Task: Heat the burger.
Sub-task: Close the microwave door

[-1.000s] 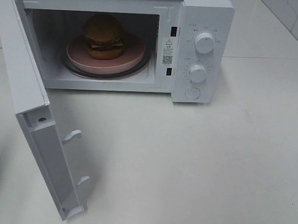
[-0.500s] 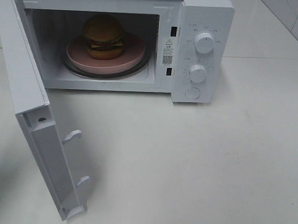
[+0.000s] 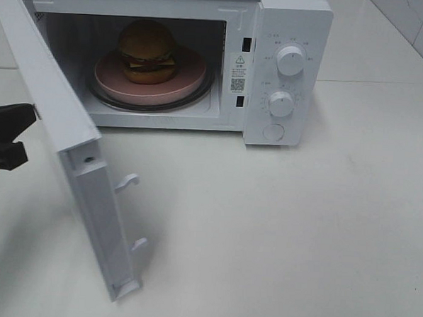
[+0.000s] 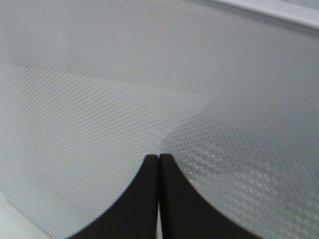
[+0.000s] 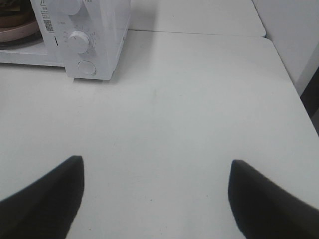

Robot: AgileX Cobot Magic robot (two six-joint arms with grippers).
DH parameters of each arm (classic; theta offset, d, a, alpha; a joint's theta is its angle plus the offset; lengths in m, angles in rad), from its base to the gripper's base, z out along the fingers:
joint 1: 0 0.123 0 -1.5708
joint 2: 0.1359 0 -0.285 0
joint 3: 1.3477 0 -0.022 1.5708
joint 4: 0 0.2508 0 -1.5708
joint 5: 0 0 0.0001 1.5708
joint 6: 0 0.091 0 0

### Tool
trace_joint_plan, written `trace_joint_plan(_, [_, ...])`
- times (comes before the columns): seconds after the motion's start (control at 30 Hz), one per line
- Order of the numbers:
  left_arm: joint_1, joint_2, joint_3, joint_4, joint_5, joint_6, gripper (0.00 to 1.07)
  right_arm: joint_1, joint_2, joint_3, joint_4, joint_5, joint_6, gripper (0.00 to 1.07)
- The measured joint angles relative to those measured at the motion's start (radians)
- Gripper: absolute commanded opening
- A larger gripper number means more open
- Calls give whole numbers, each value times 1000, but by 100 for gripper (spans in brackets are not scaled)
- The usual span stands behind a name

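The burger (image 3: 147,51) with its golden-brown bun sits on a round pink plate (image 3: 191,79) inside the white microwave (image 3: 290,20). The microwave door (image 3: 58,115) stands partly open, hinged at the left. My left gripper (image 3: 31,113) is at the view's left edge, against the door's outer face. In the left wrist view its black fingers (image 4: 149,199) are pressed together and empty, right against the door's dotted window (image 4: 99,99). My right gripper (image 5: 155,162) is open and empty above the table, away from the microwave (image 5: 99,30); it is out of the exterior view.
The microwave's control panel has two knobs (image 3: 290,61) (image 3: 280,103) and a round button (image 3: 272,132). The white table (image 3: 300,227) spreads in front and to the right. The door's latch hooks (image 3: 127,182) stick out from its free edge.
The door has swung part of the way towards the microwave. My left gripper has come in from the left edge up to the door's outer face.
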Motion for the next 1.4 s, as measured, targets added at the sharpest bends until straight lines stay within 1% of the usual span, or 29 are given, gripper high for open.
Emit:
trace_joint_plan(0.03, [0, 0, 0, 0, 0, 0, 0, 0, 0, 0, 0, 0, 0, 75])
trace_joint_plan(0.07, [-61, 14, -8, -70, -3, 45, 0, 0, 0, 0, 0, 0, 0, 75])
trace_joint_plan(0.1, [-61, 14, -8, -70, -3, 45, 0, 0, 0, 0, 0, 0, 0, 75])
trace_joint_plan(0.13, [-115, 30, -11, -147, -7, 83, 0, 0, 0, 0, 0, 0, 0, 75])
trace_joint_plan(0.17, [-137, 37, -12, -184, -7, 97, 0, 0, 0, 0, 0, 0, 0, 75])
trace_joint_plan(0.2, [-137, 37, -12, -184, -7, 97, 0, 0, 0, 0, 0, 0, 0, 75])
trace_joint_plan(0.23, [-190, 51, -19, -268, -7, 129, 0, 0, 0, 0, 0, 0, 0, 75])
trace_joint_plan(0.27, [-190, 51, -19, -268, -7, 129, 0, 0, 0, 0, 0, 0, 0, 75])
trace_joint_plan(0.3, [-241, 64, -34, -331, -9, 151, 0, 0, 0, 0, 0, 0, 0, 75])
trace_joint_plan(0.37, [-261, 71, -46, -350, -9, 158, 0, 0, 0, 0, 0, 0, 0, 75])
trace_joint_plan(0.4, [-308, 89, -80, -383, -13, 175, 0, 0, 0, 0, 0, 0, 0, 75])
trace_joint_plan(0.43, [-308, 89, -80, -383, -13, 175, 0, 0, 0, 0, 0, 0, 0, 75])
trace_joint_plan(0.5, [-367, 116, -131, -432, -17, 205, 0, 0, 0, 0, 0, 0, 0, 75])
trace_joint_plan(0.53, [-367, 116, -131, -432, -17, 205, 0, 0, 0, 0, 0, 0, 0, 75])
trace_joint_plan(0.57, [-404, 138, -171, -481, -17, 229, 0, 0, 0, 0, 0, 0, 0, 74])
trace_joint_plan(0.63, [-417, 147, -189, -499, -17, 240, 0, 0, 0, 0, 0, 0, 0, 74])
trace_joint_plan(0.7, [-468, 191, -265, -574, 2, 269, 0, 0, 0, 0, 0, 0, 0, 74])
trace_joint_plan(0.77, [-475, 200, -281, -583, 9, 270, 0, 0, 0, 0, 0, 0, 0, 74])
trace_joint_plan(0.8, [-491, 221, -323, -600, 29, 274, 0, 0, 0, 0, 0, 0, 0, 74])
trace_joint_plan(0.83, [-491, 221, -323, -600, 29, 274, 0, 0, 0, 0, 0, 0, 0, 74])
trace_joint_plan(0.9, [-502, 258, -383, -608, 69, 277, 0, 0, 0, 0, 0, 0, 0, 74])
trace_joint_plan(0.93, [-502, 258, -383, -608, 69, 277, 0, 0, 0, 0, 0, 0, 0, 74])
trace_joint_plan(0.97, [-504, 281, -424, -608, 95, 277, 0, 0, 0, 0, 0, 0, 0, 74])
trace_joint_plan(1.0, [-504, 281, -424, -608, 95, 277, 0, 0, 0, 0, 0, 0, 0, 74])
trace_joint_plan(1.07, [-505, 315, -486, -611, 135, 277, 0, 0, 0, 0, 0, 0, 0, 74])
trace_joint_plan(1.17, [-505, 328, -507, -612, 144, 277, 0, 0, 0, 0, 0, 0, 0, 74])
trace_joint_plan(1.23, [-505, 373, -585, -612, 167, 281, 0, 0, 0, 0, 0, 0, 0, 74])
trace_joint_plan(1.27, [-505, 373, -585, -612, 167, 281, 0, 0, 0, 0, 0, 0, 0, 74])
trace_joint_plan(1.4, [-505, 417, -650, -612, 176, 281, 0, 0, 0, 0, 0, 0, 0, 74])
